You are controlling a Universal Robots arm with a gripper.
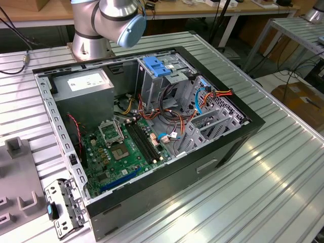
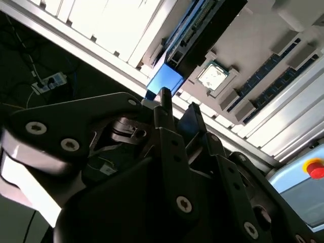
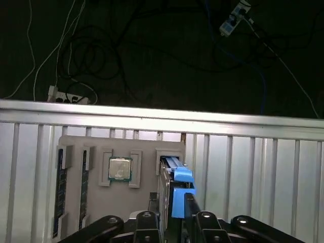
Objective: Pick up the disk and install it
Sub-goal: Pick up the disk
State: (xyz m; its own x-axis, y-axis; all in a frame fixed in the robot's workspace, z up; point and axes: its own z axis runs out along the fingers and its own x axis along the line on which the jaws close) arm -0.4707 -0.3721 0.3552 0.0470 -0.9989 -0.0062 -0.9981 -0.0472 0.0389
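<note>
Plainly you're at the pick-up: the disk (image 3: 181,174) stands on edge in the tray (image 3: 147,152) near the edge of the tabletop (image 3: 253,162), with the claw (image 2: 178,104) right at it. Whether it pinches, I cannot tell. Lifting calls for a straight pull.

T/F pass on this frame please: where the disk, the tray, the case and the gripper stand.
1. The disk stands on edge in a slot of the grey tray. True.
2. The disk is installed in the computer case. False: it is in the tray, which lies on the slatted table.
3. A CPU lies flat in the tray beside the disk. True.
4. The computer case is closed. False: its side is open, with the motherboard in plain sight.
5. The gripper hangs over the motherboard. False: it is at the disk's blue carrier, over the tray.
</note>
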